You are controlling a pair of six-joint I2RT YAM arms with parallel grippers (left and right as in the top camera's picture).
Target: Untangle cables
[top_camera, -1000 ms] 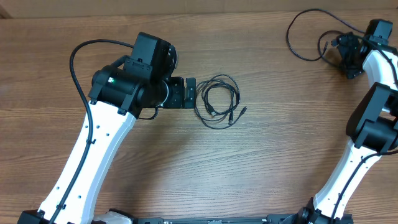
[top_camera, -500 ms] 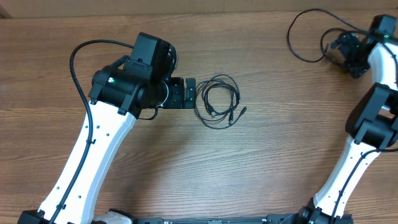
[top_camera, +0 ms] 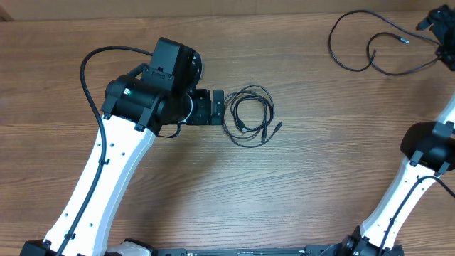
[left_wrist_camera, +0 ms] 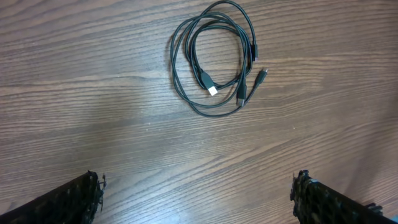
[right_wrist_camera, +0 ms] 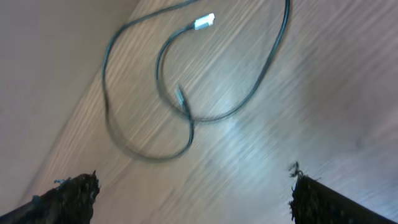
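The coiled bundle of thin black cords lay near the middle of the table, wound into a small, roughly oval ring whose long axis ran near to far. A white-tipped plug sat inside the ring, and a small plug poked out of its near-right edge, pointing right. How many cords made up this ring could not be told for certain; more than one seemed likely from the number of plug ends. Well apart, at the far right of the table, a loose cable lay on its own in open, sweeping curves, stretched mostly left to right, crossing itself only loosely. As a judgement, the job looked partly done: one cord lay separated and spread out, while the central ring was not yet pulled apart. The left gripper sat just left of the ring with its jaws wide apart and nothing between them. The right gripper hung over the far-right corner above the loose cable, jaws likewise spread and empty.
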